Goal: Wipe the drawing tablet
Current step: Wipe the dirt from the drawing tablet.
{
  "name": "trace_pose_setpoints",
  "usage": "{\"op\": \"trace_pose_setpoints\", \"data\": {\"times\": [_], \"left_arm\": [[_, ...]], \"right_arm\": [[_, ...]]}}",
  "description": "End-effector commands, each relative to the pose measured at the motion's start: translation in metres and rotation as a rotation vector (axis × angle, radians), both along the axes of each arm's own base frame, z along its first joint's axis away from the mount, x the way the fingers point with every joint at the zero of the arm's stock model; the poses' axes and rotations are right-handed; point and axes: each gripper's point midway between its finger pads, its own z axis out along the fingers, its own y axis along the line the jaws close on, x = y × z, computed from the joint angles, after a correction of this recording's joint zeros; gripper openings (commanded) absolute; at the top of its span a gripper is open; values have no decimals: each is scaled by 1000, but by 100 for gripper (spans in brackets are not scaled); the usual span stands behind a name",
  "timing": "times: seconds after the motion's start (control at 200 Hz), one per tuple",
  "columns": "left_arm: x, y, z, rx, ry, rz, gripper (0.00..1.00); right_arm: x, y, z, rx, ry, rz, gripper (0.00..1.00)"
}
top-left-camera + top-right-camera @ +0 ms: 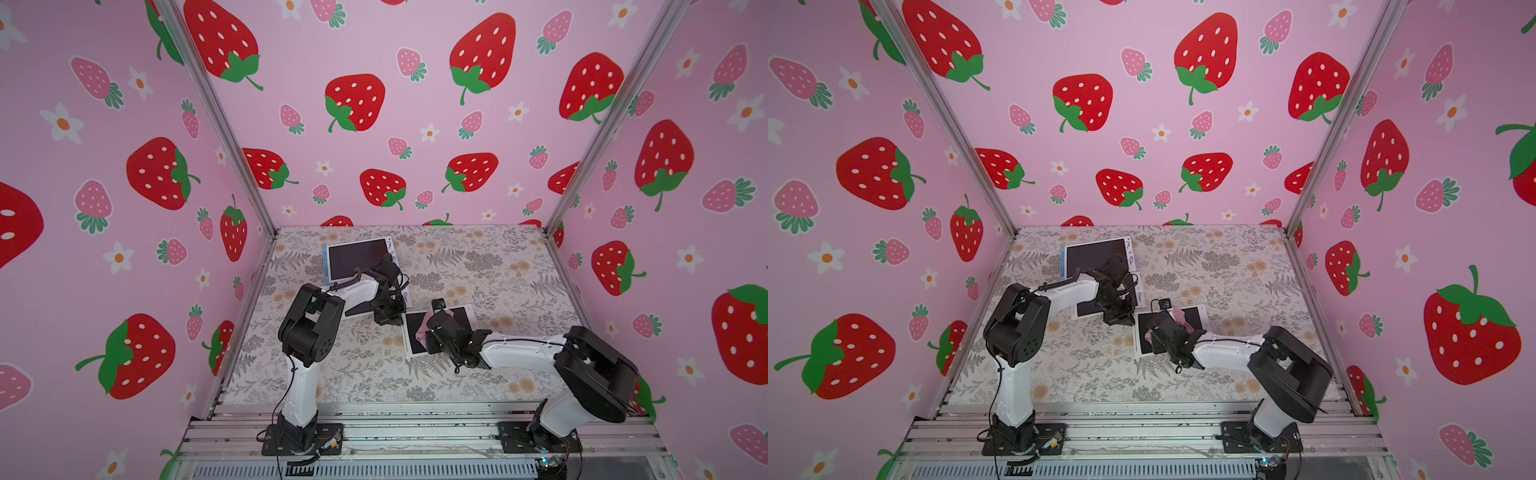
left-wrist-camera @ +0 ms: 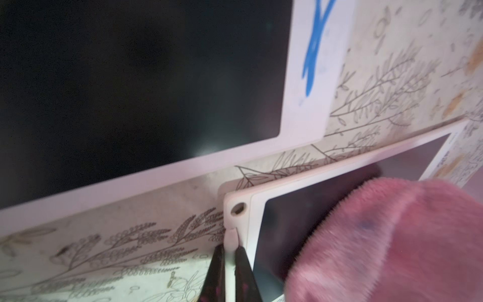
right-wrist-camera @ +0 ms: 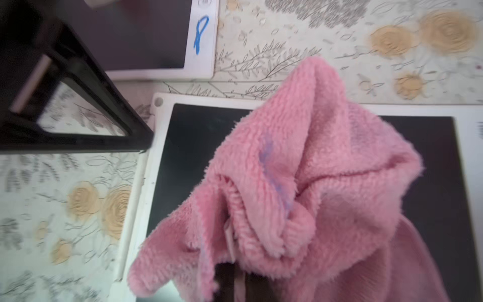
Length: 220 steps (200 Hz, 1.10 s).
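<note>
The drawing tablet [image 1: 461, 318], white-framed with a dark screen, lies flat on the floral table near the middle and shows in both top views [image 1: 1144, 334]. My left gripper [image 2: 230, 247] is shut on its thin edge, beside the corner with the round hole [image 2: 238, 208]. A fluffy pink cloth [image 3: 308, 162] with faint blue smudges hangs bunched over the screen [image 3: 188, 146]. My right gripper [image 3: 236, 273] is shut on the cloth, and the cloth hides most of its fingers. In a top view the cloth [image 1: 424, 330] sits at the right gripper's tip above the tablet.
A second tablet [image 2: 156, 78] with a blue scribble [image 2: 316, 49] on its frame lies just behind, under the left arm. Another dark-screened tablet [image 1: 357, 257] lies further back left. Pink strawberry walls close in three sides of the floral table [image 1: 498, 266].
</note>
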Motion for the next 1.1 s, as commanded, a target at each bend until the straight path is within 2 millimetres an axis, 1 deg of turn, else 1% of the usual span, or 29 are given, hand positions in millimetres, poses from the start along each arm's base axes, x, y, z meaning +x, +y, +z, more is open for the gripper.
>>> {"op": "trace_pose_setpoints", "data": {"times": [0.0,0.08,0.14,0.19,0.235,0.27,0.305,0.34,0.38,0.41,0.445,0.475,0.495,0.52,0.56,0.605,0.685,0.71,0.735,0.775,0.805,0.85,0.931,0.976,1.006,1.031,1.056,1.096], "left_arm": [[-17,11,-29,65,78,-5,7],[-19,10,-31,57,85,-3,7],[-19,9,-32,53,88,-1,7],[-19,9,-32,50,90,2,7],[-20,9,-33,50,90,3,7],[-19,9,-33,49,91,5,7],[-20,9,-33,49,91,5,7],[-20,9,-32,51,89,4,7],[-19,10,-32,54,86,3,7],[-20,10,-32,55,86,1,7],[-20,10,-32,57,86,-2,7],[-20,10,-32,58,87,-5,7],[-19,11,-32,58,87,-4,7],[-20,11,-33,60,88,-5,7],[-20,11,-33,62,87,-6,7],[-20,11,-34,61,89,-4,7],[-20,11,-35,61,91,-2,7],[-20,11,-34,60,90,-2,7],[-20,11,-34,61,90,-1,7],[-20,11,-35,62,90,-4,7],[-20,11,-35,62,91,-5,7],[-20,11,-35,63,91,-5,7],[-22,11,-36,65,94,-4,7],[-22,11,-36,65,94,-5,7],[-22,11,-36,65,94,-5,7],[-22,12,-37,67,93,-5,7],[-22,12,-37,66,95,-6,7],[-22,12,-37,67,94,-6,7]], "right_arm": [[11,40,6,30,-71,52,0],[-1,73,-3,35,-44,138,0],[-15,96,-9,64,-10,204,0],[-24,108,-13,82,18,229,0],[-30,112,-17,91,37,235,0],[-30,109,-19,92,41,217,0],[-28,99,-21,79,36,181,0],[-23,83,-24,67,37,137,0],[-14,59,-26,58,48,69,0],[-10,38,-29,43,61,18,0],[-6,19,-30,44,71,-26,0],[-5,8,-31,45,79,-42,0],[-5,5,-31,46,82,-41,0],[-6,6,-30,48,84,-24,0],[-10,17,-28,56,92,29,0],[-18,38,-25,59,100,95,0],[-32,86,-15,89,94,217,0],[-35,95,-13,97,95,238,0],[-35,100,-12,103,94,242,0],[-31,98,-10,107,87,225,0],[-25,89,-11,100,83,192,0],[-16,68,-14,88,88,132,0],[-4,21,-23,42,102,21,0],[-3,6,-25,31,101,-2,0],[-4,6,-23,33,98,10,0],[-6,11,-22,39,105,35,0],[-9,21,-21,48,110,63,0],[-16,42,-16,54,109,117,0]]}}
